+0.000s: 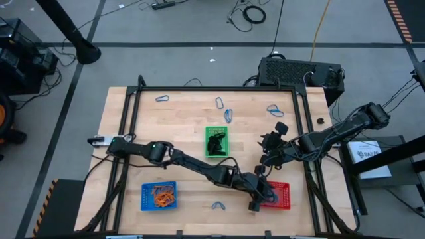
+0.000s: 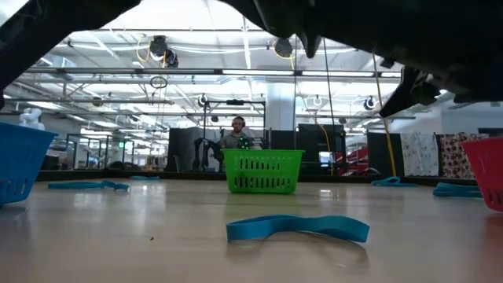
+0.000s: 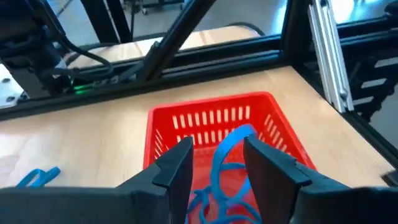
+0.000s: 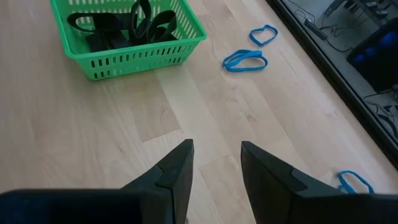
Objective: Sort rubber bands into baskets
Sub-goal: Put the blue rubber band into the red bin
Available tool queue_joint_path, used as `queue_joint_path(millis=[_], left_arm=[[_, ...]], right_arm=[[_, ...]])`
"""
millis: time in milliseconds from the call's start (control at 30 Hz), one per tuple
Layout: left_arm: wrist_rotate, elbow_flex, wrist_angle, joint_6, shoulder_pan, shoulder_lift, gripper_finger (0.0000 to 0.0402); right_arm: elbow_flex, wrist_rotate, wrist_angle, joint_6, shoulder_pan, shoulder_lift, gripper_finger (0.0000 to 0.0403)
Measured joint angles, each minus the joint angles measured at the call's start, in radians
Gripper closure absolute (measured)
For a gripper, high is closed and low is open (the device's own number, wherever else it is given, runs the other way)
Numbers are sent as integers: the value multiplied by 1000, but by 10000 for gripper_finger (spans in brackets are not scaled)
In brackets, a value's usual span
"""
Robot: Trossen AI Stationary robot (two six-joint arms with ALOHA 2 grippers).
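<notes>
Nearest, a flat blue rubber band (image 2: 297,228) lies loose on the pale wooden table (image 1: 186,109). Over the red plastic mesh basket (image 3: 217,118) the left gripper (image 3: 216,158) hangs with jaws parted, a blue loop (image 3: 225,163) dangling between them into the tray: the drop looks in hand. The next move calls for lifting clear of the basket rim. The right gripper (image 4: 216,163) hovers empty, jaws apart, over bare wood with open room. Farther off sits the green mesh basket (image 4: 134,56) of black bands (image 4: 124,25); more blue bands (image 4: 245,60) lie near the black frame rail (image 1: 300,126).
</notes>
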Motion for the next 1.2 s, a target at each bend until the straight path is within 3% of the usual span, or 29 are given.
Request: queue_joint_path(millis=[267, 467, 633, 833, 967, 1200], left_arm=[[4, 0, -81, -3, 0, 0, 252], [9, -1, -277, 2, 0, -77, 252], [7, 0, -569, 28, 0, -155, 252], [-39, -1, -1041, 31, 14, -270, 252], [-111, -1, -1247, 25, 70, -367, 252], [-142, -2, -1229, -5, 313, -453, 252]], right_arm=[[0, 0, 0, 2, 0, 0, 275], [0, 0, -4, 5, 0, 0, 275], [0, 0, -1, 19, 0, 0, 275], [0, 0, -2, 41, 0, 1, 275], [0, 0, -11, 49, 0, 0, 275], [0, 6, -26, 49, 0, 1, 275]])
